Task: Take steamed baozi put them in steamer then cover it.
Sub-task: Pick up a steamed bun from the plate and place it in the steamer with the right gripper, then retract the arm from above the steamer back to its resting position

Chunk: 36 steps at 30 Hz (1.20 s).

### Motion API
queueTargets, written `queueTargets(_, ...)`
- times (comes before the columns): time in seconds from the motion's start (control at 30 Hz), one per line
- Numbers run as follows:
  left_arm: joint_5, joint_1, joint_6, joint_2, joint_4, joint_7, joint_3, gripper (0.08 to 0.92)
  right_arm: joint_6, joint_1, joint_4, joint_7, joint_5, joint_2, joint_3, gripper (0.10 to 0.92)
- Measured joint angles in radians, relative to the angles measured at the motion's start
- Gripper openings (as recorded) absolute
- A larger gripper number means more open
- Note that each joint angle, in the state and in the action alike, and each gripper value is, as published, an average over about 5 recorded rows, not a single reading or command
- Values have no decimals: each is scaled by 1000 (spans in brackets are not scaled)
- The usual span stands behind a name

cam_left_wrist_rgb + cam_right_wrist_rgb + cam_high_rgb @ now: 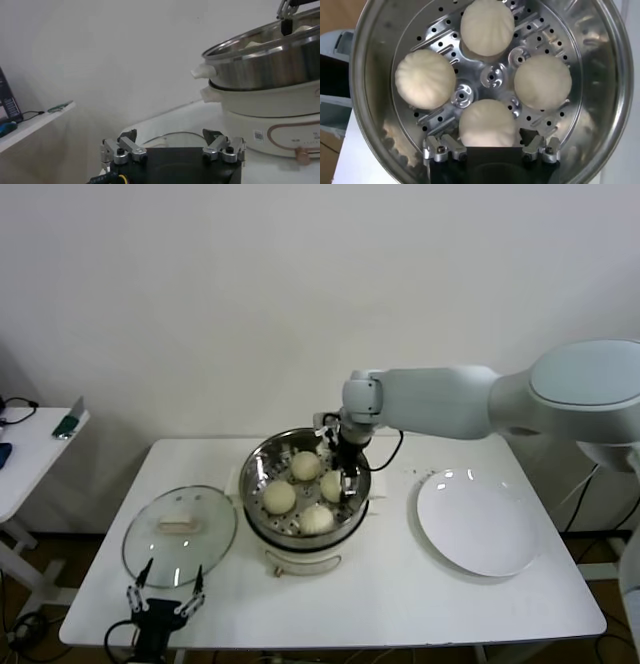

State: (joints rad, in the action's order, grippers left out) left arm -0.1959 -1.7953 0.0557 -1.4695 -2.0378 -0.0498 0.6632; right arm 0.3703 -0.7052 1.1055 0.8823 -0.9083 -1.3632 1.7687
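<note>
Head view, left to right: left gripper [165, 600] hung spread open and empty at the table's [400, 584] front edge just below the lid [180, 535], which lay flat left of the steamer [306, 496]. All four baozi [279, 497] sat on the steamer tray, with the right gripper [345, 463] inside the pot over the right-hand bun, fingers apart, holding nothing. Plate [478, 524] on the right was bare, so loading looked done and only covering was left.
</note>
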Motion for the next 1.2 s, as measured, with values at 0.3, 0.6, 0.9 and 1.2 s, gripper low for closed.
queueTargets(0.3, 0, 5, -1, 1, 0, 0, -1, 823, 0, -24, 5, 26, 2, 28, -30, 823)
queueTargets(0.6, -3, 10, -3, 4, -1, 1, -3, 823, -18, -51, 39, 39, 1, 106, -95, 823)
queueTargets(0.9, -15, 11, -2, 0, -1, -12, -9, 823, -100, -30, 108, -82, 2, 266, -200, 823)
queueTargets(1.2, -30, 23, 3, 5, 3, -21, 3, 823, -251, 148, 223, -345, 37, 468, -400, 823)
